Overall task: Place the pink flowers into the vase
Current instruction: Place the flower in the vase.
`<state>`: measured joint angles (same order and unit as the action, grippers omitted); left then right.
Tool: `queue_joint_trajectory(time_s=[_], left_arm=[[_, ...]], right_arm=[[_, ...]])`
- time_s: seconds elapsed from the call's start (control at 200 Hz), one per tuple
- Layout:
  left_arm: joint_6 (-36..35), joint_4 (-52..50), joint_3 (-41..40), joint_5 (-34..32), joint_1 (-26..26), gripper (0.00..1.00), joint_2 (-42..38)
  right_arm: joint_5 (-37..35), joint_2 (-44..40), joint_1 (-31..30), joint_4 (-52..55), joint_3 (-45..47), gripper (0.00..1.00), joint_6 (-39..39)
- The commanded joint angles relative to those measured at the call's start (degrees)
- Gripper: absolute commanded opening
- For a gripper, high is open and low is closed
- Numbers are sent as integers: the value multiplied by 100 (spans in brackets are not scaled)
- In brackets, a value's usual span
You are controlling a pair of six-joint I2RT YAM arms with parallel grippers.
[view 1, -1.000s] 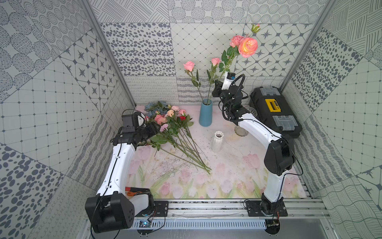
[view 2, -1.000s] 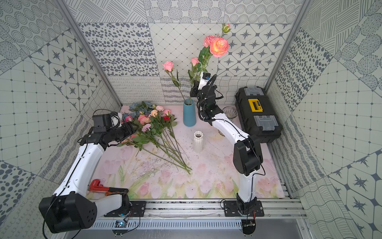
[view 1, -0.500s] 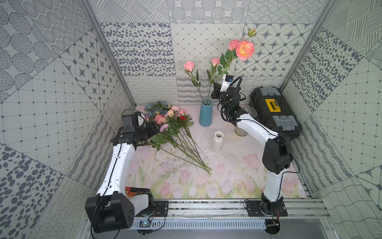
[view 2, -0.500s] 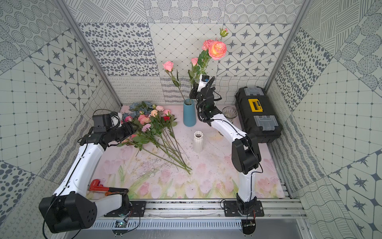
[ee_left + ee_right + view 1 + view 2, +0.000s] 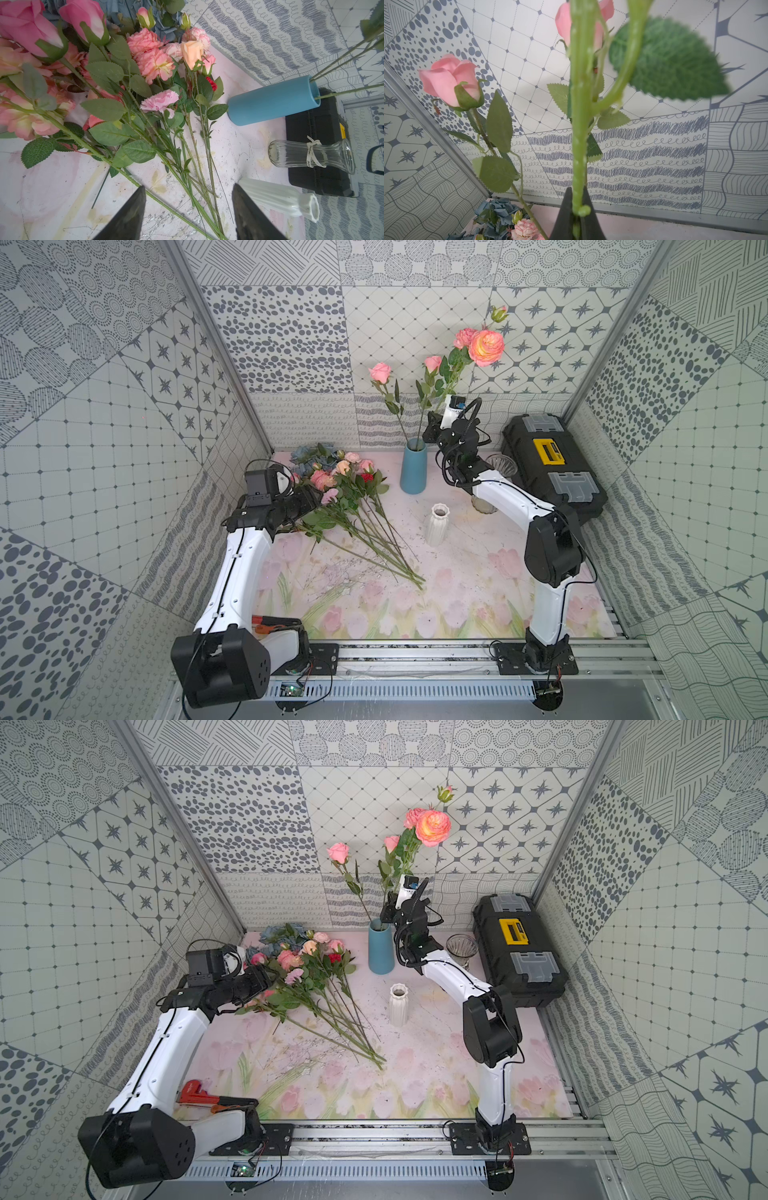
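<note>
Right wrist view: one pink flower [image 5: 578, 124] has its stem pinched in the right claw [image 5: 577, 193], which has sunk toward the blue vase [image 5: 413, 468], so insertion looks close. More pink flowers [image 5: 322, 480] lie on the table [image 5: 457, 580] by the part-open, empty left claw [image 5: 188, 186].

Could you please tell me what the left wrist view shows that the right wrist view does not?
Only the left wrist: the blue vase, glass vase, white vase and open left gripper. Only the right wrist: the right gripper shut on a green stem. Both: blue hydrangea beside pink blooms.
</note>
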<state>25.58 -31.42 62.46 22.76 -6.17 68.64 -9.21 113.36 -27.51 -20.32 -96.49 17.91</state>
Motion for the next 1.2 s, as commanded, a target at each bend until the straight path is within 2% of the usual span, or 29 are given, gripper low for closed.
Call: queue_joint_trajectory(time_s=[0.0,1.196], left_arm=[[11,133,-14,98,-33,66,25],[38,153,-31,163,-39,66,60]], right_arm=[[34,130,1,-298,104,0,125],[439,494,-65,60,245,0,-13]])
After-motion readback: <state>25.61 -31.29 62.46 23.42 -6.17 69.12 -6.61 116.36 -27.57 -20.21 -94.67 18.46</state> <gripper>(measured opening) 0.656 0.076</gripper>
